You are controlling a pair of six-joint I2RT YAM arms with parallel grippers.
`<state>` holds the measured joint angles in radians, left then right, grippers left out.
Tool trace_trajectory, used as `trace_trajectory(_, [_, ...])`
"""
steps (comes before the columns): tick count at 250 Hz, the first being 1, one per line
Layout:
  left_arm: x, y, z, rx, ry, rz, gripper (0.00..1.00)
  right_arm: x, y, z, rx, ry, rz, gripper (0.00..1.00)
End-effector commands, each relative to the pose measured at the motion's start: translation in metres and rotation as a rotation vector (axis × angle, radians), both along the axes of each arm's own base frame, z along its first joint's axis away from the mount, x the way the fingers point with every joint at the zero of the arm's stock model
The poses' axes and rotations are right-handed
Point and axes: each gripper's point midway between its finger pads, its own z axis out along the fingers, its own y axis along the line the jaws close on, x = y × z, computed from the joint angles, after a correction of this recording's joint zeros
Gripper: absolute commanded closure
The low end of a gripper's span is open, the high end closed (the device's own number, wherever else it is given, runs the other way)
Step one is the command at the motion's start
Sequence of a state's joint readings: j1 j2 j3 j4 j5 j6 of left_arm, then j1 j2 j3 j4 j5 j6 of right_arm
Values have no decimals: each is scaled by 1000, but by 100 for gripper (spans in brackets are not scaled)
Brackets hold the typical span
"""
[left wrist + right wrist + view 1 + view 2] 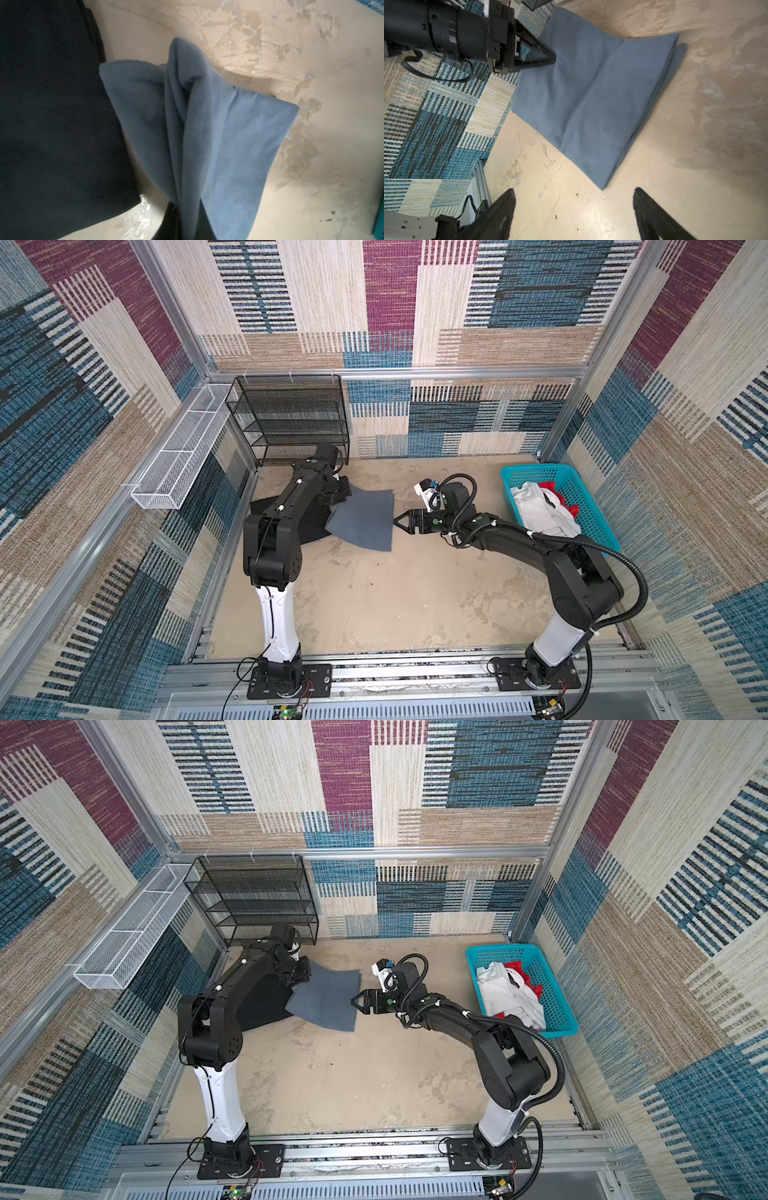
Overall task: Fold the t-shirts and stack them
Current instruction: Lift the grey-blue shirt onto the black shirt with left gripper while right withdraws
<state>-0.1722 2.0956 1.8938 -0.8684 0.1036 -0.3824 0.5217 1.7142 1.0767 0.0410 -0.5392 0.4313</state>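
Observation:
A folded slate blue-grey t-shirt (361, 518) (328, 998) lies on the tan table, its left part overlapping a black t-shirt (309, 524) (264, 1004). My left gripper (343, 494) (302, 974) is shut on the blue-grey shirt's far left edge; bunched blue cloth (228, 135) runs between its jaws (188, 226), beside the black shirt (52, 124). My right gripper (397, 520) (355, 1000) stands open and empty just off the shirt's right edge; its view shows the shirt (591, 99), the left gripper (551, 58) and bare table between its own fingertips (574, 191).
A turquoise mesh basket (536, 467) (503, 947) at the right holds a crumpled white shirt (540, 510) and a red one (561, 495). A black mesh shelf (291, 418) stands at the back left, with a white wire tray (183, 456) on the left wall.

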Motion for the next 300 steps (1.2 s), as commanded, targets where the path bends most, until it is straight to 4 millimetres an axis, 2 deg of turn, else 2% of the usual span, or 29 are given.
trace_trajectory(1, [-3,21,8,140,20,-39,100,-3,4,7,28,-12,18,11])
trace_trajectory(46, [11,36,28,194,-24,-29,100,-6,3,2,27,-3,23,11])
trace_trajectory(85, [16,45,38,219,-40,-16,100,-6,5,-3,29,11,31,11])
trace_trajectory(249, [23,91,85,231,-133,84,100,-15,10,-5,40,32,60,12])
trace_trajectory(300, [22,100,87,222,-135,110,100,-17,13,-5,34,32,71,12])
